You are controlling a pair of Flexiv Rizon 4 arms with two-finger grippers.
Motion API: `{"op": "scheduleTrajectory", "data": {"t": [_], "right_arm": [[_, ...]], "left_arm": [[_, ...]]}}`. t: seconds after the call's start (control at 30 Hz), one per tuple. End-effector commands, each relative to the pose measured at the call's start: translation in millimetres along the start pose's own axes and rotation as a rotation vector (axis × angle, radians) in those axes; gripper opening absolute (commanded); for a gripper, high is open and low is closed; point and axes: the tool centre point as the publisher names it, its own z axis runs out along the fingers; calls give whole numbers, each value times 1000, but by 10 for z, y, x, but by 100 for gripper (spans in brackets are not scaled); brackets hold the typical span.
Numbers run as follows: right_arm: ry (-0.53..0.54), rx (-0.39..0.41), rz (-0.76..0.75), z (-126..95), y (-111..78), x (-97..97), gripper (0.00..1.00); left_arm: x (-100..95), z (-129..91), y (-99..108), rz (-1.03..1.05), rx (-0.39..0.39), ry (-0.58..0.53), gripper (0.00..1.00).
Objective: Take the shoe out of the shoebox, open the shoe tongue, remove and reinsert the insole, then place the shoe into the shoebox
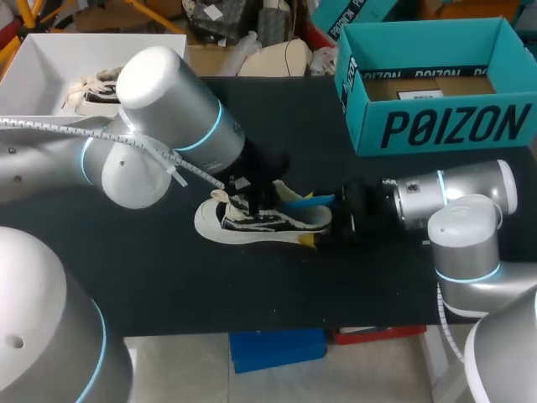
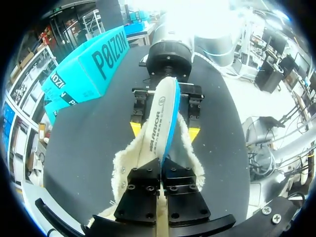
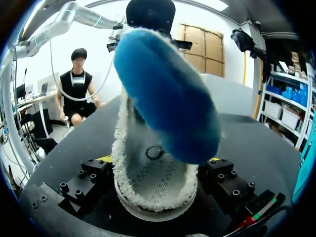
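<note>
A low black-and-white shoe (image 1: 260,220) with a fleecy lining (image 3: 148,182) lies on its sole in the middle of the black table. My right gripper (image 1: 320,223) clamps its heel end from both sides, and its yellow tips (image 2: 136,129) flank the shoe. My left gripper (image 2: 161,170) is shut on one end of the blue insole (image 2: 165,113). The insole (image 3: 168,98) slants up out of the shoe's mouth, blue face toward the right wrist, and shows from above as a blue strip (image 1: 307,200). The teal shoebox (image 1: 436,126) stands open at the back right.
A white box (image 1: 33,59) at the back left holds another shoe (image 1: 96,88). My left arm's thick silver links (image 1: 168,101) hang over the table's left half. The teal shoebox (image 2: 84,69) lies beyond the right gripper.
</note>
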Motion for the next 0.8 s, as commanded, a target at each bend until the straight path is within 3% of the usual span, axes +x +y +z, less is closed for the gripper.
{"op": "scheduleTrajectory", "data": {"t": [0.03,0.27,0.43,0.5,0.6,0.63,0.8], "right_arm": [[-3,2,1,19,-10,5,0],[-3,2,1,19,-10,5,0],[-3,2,1,19,-10,5,0],[-3,2,1,19,-10,5,0],[-3,2,1,19,-10,5,0],[-3,2,1,19,-10,5,0],[-3,2,1,19,-10,5,0]], "left_arm": [[77,-65,75,3,15,1,0],[118,164,11,36,10,0,0],[83,171,-2,64,54,-19,0],[67,138,-17,83,70,-20,22],[51,119,-26,112,76,-1,43],[47,118,-24,122,72,2,47],[73,154,-28,167,82,-15,45]]}}
